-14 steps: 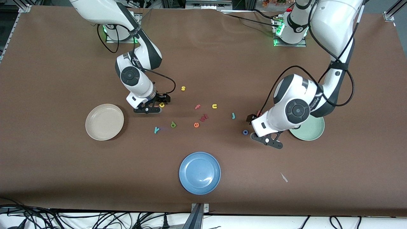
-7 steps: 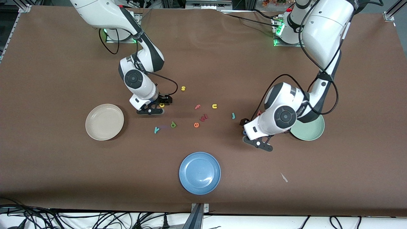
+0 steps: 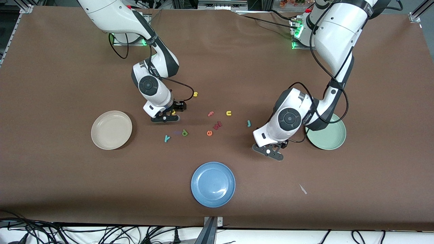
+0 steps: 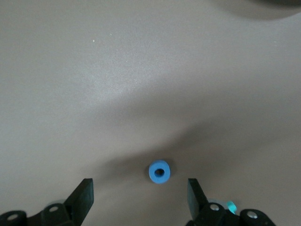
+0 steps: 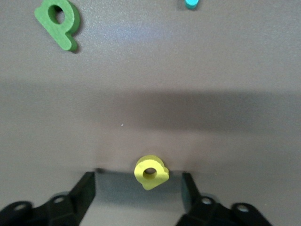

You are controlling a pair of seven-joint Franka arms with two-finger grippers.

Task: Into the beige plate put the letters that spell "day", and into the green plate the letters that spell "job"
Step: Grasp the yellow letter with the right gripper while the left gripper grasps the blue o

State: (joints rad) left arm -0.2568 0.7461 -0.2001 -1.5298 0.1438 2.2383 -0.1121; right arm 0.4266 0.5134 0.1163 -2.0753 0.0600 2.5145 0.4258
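Observation:
In the right wrist view my right gripper point(image 5: 138, 190) is open and low over the table, with the yellow rounded letter point(image 5: 150, 172) between its fingers and touching neither. The green letter point(image 5: 59, 21) and the teal y point(image 5: 190, 4) lie apart from it. My left gripper point(image 4: 139, 195) is open too, and the blue ring o point(image 4: 159, 172) lies just ahead of its fingertips. In the front view the left arm hides the o and the salmon b. The light-blue j point(image 3: 249, 123) lies beside that arm. The beige plate point(image 3: 111, 129) and the green plate point(image 3: 330, 139) hold nothing.
A blue plate point(image 3: 213, 184) sits nearest the front camera. Loose letters lie mid-table: a yellow s point(image 3: 195, 94), a pink f point(image 3: 211, 114), a yellow u point(image 3: 229, 113), a dark red letter point(image 3: 217, 125) and an orange e point(image 3: 209, 133). A small scrap point(image 3: 302, 189) lies toward the left arm's end.
The left arm has swung toward the table's middle and come down over the blue o, which it now hides in the front view. The right gripper has shifted slightly around the yellow letter.

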